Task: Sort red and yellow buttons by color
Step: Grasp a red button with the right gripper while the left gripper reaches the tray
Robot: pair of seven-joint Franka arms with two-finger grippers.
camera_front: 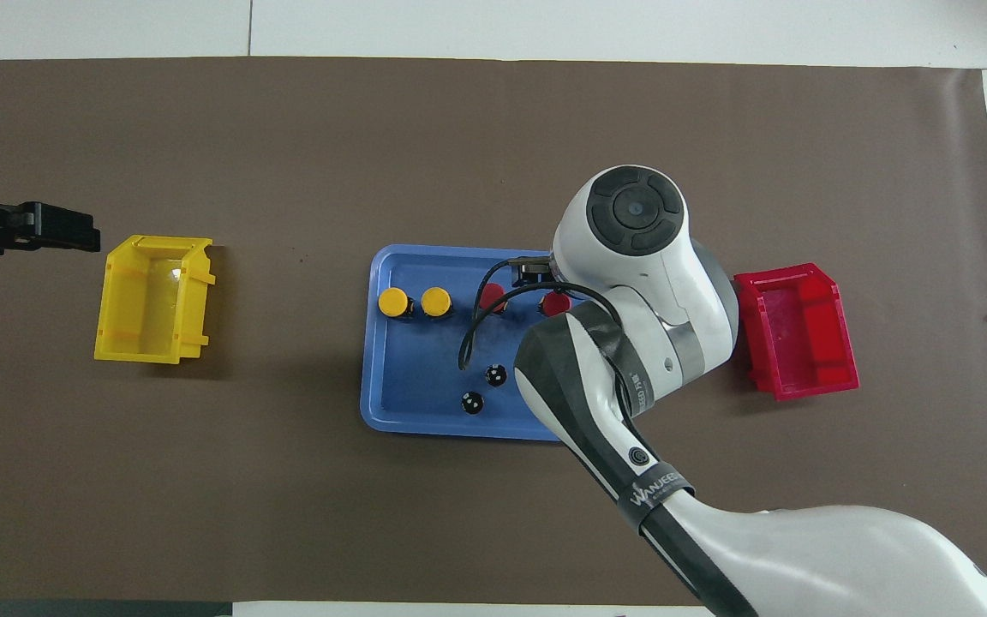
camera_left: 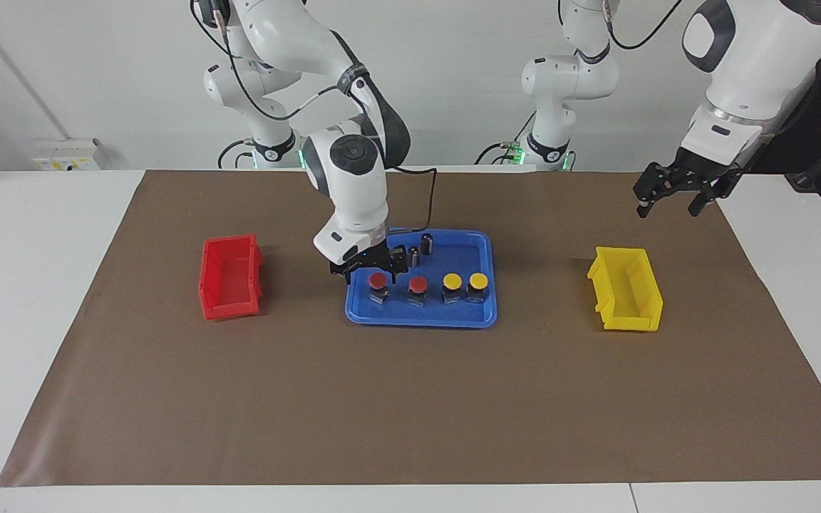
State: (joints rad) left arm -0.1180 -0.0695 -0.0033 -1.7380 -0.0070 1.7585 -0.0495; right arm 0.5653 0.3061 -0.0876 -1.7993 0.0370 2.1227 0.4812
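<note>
Four buttons stand in a row in the blue tray (camera_left: 417,320): two red buttons (camera_left: 378,280) (camera_left: 418,285) and two yellow buttons (camera_left: 452,281) (camera_left: 479,279). My right gripper (camera_left: 371,271) is coming down over the tray toward the red button nearest the right arm's end, open, still above its cap. In the overhead view the right arm covers a small part of that red button (camera_front: 555,304) and part of the other red button (camera_front: 493,298). My left gripper (camera_left: 667,197) hangs open in the air over the mat near the yellow bin (camera_left: 628,288).
A red bin (camera_left: 229,278) sits on the brown mat toward the right arm's end, and the yellow bin toward the left arm's end. Two dark capless cylinders (camera_left: 427,244) (camera_left: 414,255) stand in the tray nearer to the robots than the buttons.
</note>
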